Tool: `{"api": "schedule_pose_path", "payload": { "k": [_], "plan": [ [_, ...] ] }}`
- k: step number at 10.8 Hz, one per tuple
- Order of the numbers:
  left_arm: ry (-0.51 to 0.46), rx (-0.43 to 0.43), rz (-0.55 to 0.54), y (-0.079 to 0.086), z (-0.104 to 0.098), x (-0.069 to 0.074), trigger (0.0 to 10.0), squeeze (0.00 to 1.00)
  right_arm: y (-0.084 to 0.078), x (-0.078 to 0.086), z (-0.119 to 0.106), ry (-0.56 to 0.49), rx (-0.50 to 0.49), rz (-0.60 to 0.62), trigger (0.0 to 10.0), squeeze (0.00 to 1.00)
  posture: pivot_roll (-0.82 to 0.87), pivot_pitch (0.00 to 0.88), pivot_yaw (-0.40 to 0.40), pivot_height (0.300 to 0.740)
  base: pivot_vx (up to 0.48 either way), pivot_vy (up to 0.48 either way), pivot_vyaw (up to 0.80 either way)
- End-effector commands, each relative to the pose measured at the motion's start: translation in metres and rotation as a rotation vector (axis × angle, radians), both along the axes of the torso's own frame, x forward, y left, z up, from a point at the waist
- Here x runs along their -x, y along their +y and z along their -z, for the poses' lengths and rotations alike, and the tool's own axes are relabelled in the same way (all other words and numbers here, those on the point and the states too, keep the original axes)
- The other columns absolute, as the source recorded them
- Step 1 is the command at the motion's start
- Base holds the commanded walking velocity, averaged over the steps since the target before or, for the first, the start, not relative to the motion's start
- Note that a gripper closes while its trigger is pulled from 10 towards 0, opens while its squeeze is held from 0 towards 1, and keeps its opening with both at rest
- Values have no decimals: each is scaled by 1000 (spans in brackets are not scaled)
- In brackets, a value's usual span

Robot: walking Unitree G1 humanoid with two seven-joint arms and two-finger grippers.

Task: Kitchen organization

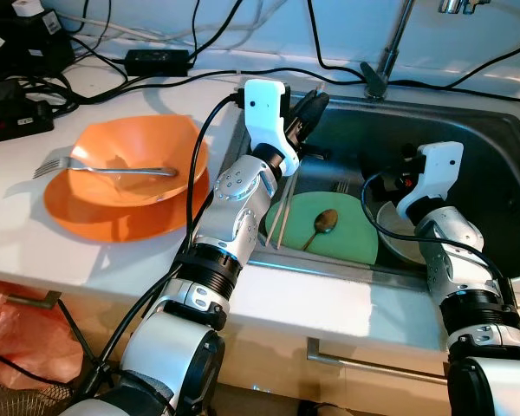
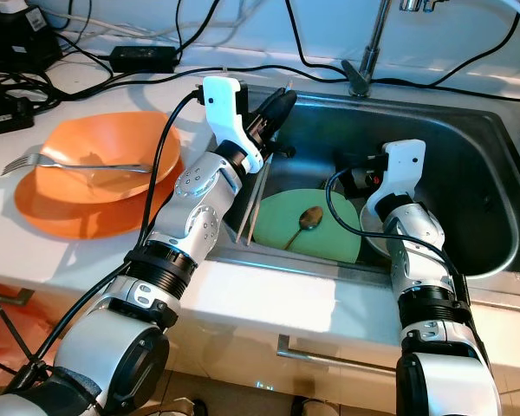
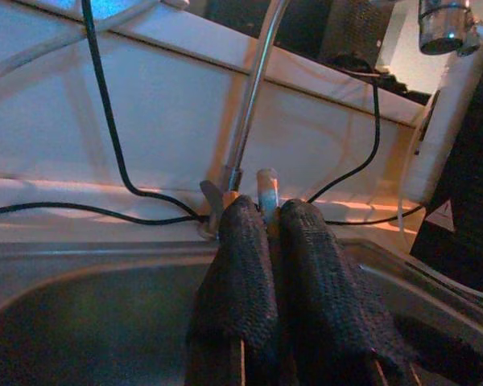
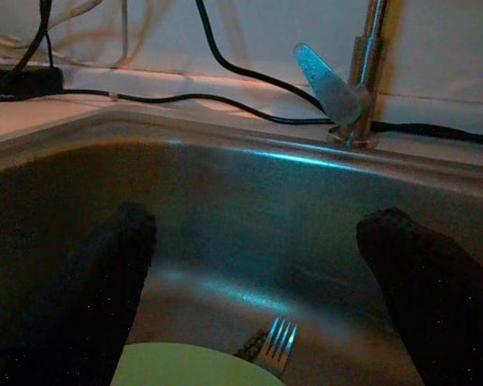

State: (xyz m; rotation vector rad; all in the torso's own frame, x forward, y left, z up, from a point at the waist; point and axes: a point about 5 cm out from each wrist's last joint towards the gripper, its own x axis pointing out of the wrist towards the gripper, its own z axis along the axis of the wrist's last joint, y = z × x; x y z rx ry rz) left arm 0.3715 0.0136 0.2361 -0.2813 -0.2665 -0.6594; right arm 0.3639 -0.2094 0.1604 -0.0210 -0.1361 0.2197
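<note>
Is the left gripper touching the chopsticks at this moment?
Touching. In the left wrist view, the left gripper is shut on the chopsticks, whose tips poke out between its fingers.

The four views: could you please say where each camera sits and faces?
Left and right eye: on the head, looking down at the sink and both arms.
Left wrist: along the left gripper, shut on chopsticks, towards the faucet.
Right wrist: along the open right gripper into the sink; both wrists share the faucet.

Green plate with spoon, flat in sink.
</note>
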Motion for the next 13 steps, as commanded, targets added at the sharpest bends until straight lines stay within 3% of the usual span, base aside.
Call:
{"api": "schedule_pose_path", "payload": {
  "k": [1,2,3,4,9,10,13],
  "plan": [
    [20,-5,52,-21,0,5,10000,0,0,-1,-5,-17,12,-1,10000,0,49,94,-20,740,0,0,0],
    [20,-5,52,-21,0,5,10000,0,0,-1,-5,-17,12,-1,10000,0,49,94,-20,740,0,0,0],
    [74,-67,32,-22,8,0,10000,1000,1,-1,-5,-17,12,-3,10000,0,42,85,-12,740,0,0,0],
    [139,-144,6,-23,19,-6,10000,1000,2,-1,-5,-17,10,-5,10000,0,42,84,-12,740,0,0,0],
    [145,-151,-19,-22,18,-10,10000,1000,3,0,-4,-18,8,-7,10000,0,42,85,-13,740,0,0,0],
    [121,-176,-35,-21,17,-10,10000,0,3,0,-5,-18,8,-7,10000,0,42,86,-13,740,0,0,0],
    [17,-186,-100,-14,6,-11,10000,0,-1,0,-9,-44,-7,28,10000,0,40,94,-13,740,0,0,0]
  ]
}}
